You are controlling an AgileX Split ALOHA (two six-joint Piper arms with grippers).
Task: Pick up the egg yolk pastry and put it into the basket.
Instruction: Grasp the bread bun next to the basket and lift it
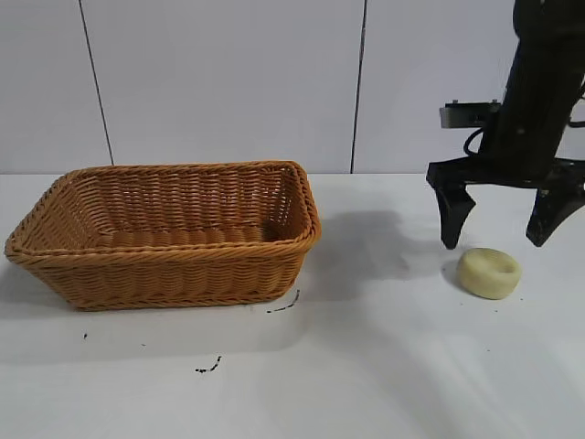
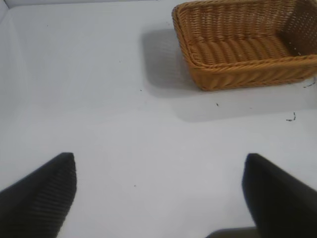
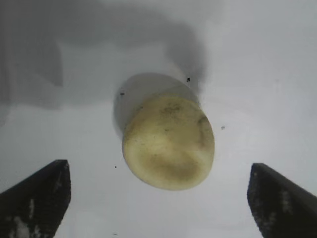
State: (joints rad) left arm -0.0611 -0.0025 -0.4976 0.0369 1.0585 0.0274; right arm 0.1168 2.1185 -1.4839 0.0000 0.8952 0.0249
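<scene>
The egg yolk pastry (image 1: pixel 489 273) is a small pale yellow puck with a dimple, lying on the white table at the right. It also shows in the right wrist view (image 3: pixel 168 141). My right gripper (image 1: pixel 501 245) hangs open just above and behind it, one finger on each side, not touching; it shows open in its wrist view (image 3: pixel 159 171). The wicker basket (image 1: pixel 55 251) stands at the left, orange-brown and empty, and shows in the left wrist view (image 2: pixel 233 74). My left gripper (image 2: pixel 159 163) is open over bare table, away from the basket, and out of the exterior view.
Small black marks (image 1: pixel 208 369) dot the table in front of the basket. A tiled white wall stands behind the table. The table surface between basket and pastry is bare white.
</scene>
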